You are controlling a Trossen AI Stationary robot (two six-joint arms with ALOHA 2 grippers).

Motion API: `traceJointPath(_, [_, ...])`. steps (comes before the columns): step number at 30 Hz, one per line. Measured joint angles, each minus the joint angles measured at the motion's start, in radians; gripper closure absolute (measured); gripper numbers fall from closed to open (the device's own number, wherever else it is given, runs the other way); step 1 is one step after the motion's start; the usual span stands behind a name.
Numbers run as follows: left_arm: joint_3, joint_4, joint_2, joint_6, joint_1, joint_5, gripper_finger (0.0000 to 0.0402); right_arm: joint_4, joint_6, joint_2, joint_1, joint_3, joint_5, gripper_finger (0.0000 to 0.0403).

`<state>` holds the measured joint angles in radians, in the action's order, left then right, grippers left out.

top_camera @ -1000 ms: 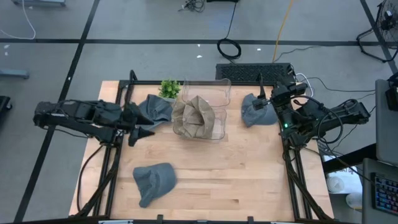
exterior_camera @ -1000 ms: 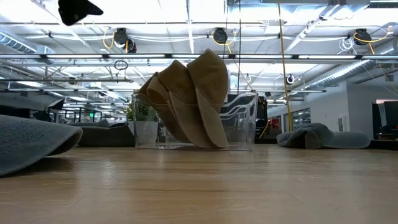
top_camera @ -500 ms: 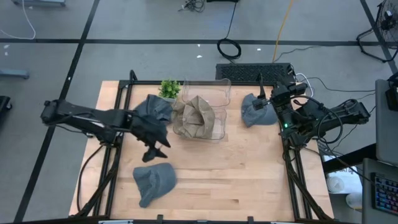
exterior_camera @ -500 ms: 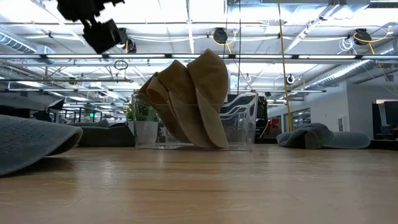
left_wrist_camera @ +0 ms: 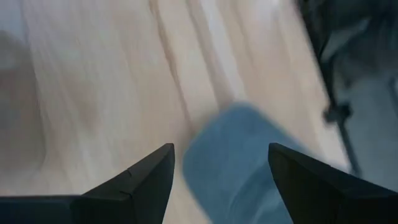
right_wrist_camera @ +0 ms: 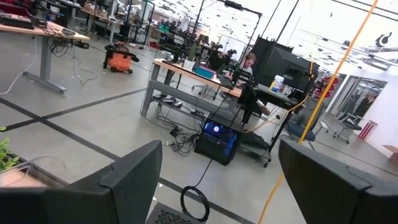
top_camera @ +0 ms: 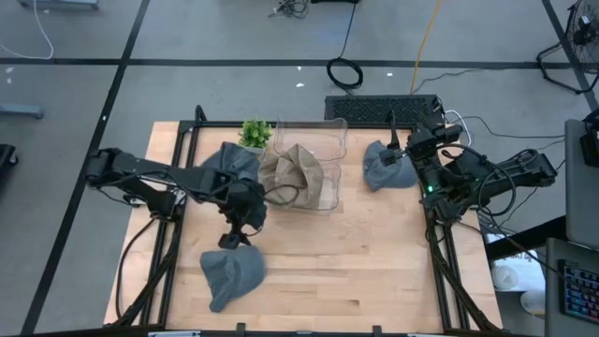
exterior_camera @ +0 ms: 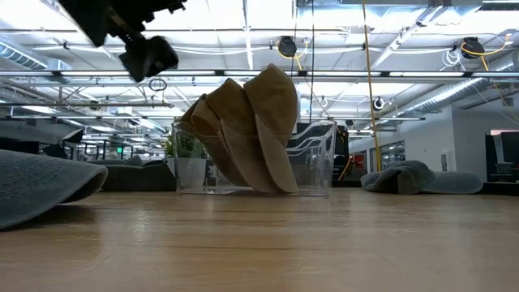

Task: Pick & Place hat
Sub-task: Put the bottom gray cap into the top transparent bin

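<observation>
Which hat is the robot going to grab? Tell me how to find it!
Start at the clear bin holding tan hats at the table's back middle, then come toward the front edge on the left arm's side. There a grey hat lies alone, the open left gripper just above it. The other two grey hats sit beside the bin.

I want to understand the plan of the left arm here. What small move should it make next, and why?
Probably lower the left gripper straight down onto the gray hat at the table's front. Its fingers are open and empty, and the left wrist view shows the hat just ahead between them, with a gap above it. The tan hats already sit in the clear bin. The right gripper waits at the right edge.
</observation>
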<state>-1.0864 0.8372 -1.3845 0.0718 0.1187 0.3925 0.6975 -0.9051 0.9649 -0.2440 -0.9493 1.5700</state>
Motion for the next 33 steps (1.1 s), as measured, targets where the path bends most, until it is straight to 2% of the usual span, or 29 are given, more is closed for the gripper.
traceJointPath(4, [-0.044,0.153,-0.028,0.085,0.065,-0.006,0.0133,0.0,-0.001,0.0,0.0,0.0,0.0,0.009])
traceJointPath(9, [-0.047,0.21,-0.029,0.182,0.173,-0.044,0.0133,-0.02,-0.001,0.0,0.0,0.0,-0.001,0.009])
traceJointPath(13, [-0.035,0.205,-0.03,0.227,0.252,-0.127,0.0133,-0.037,-0.001,0.0,0.0,0.0,-0.002,0.009])
traceJointPath(20, [0.012,0.163,-0.072,0.277,0.356,-0.161,0.0133,-0.045,-0.001,0.0,0.0,0.0,-0.002,0.009])
traceJointPath(25, [0.027,0.082,-0.146,0.291,0.39,-0.265,0.0133,-0.045,-0.004,0.0,0.0,0.0,-0.002,0.009])
traceJointPath(28, [0.026,0.081,-0.194,0.291,0.392,-0.266,0.0134,-0.045,-0.009,0.0,0.0,0.0,-0.002,0.009])
traceJointPath(33, [0.027,0.081,-0.245,0.293,0.412,-0.262,0.0179,-0.045,-0.013,-0.001,0.0,0.0,-0.002,0.009])
